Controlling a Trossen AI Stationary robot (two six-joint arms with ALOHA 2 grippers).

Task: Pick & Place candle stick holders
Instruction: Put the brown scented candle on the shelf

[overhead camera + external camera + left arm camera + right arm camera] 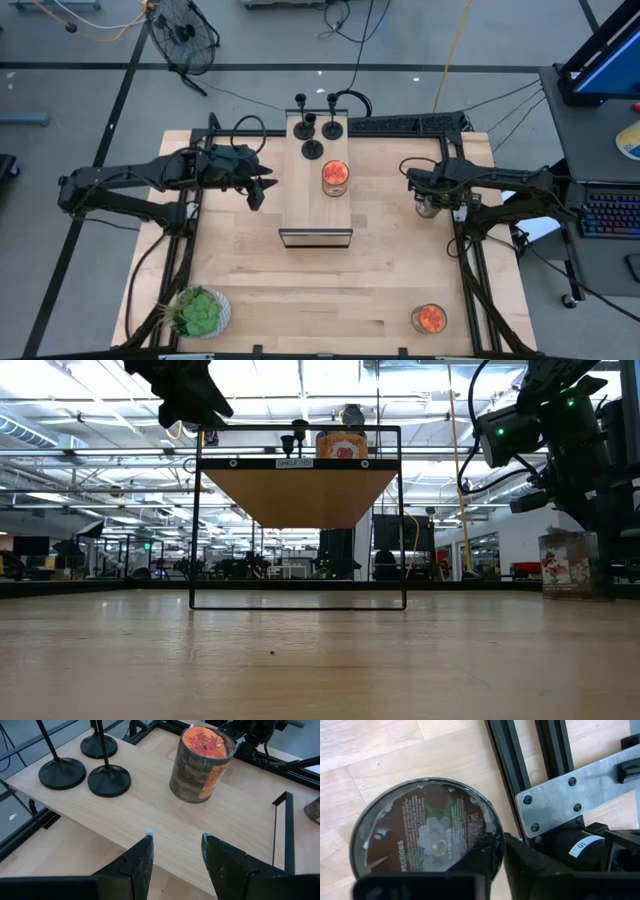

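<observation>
Right pincer (428, 203), right of shelf (316, 237): closing on glass jar's (425, 830) rim. Left pincer (175, 855): apart, empty, facing candle stick holders (109, 779).

In the left wrist view, the thin stems of the three matte-black round-based candle stick holders (109, 780) are cut off by the picture's edge. In the right wrist view, the right end effector (501, 857) covers part of the rim of a clear glass jar with a dark printed label (427, 832); the small print on its label is too blurred to read. In the low view, the left end effector (185, 395) is cropped at the top.
</observation>
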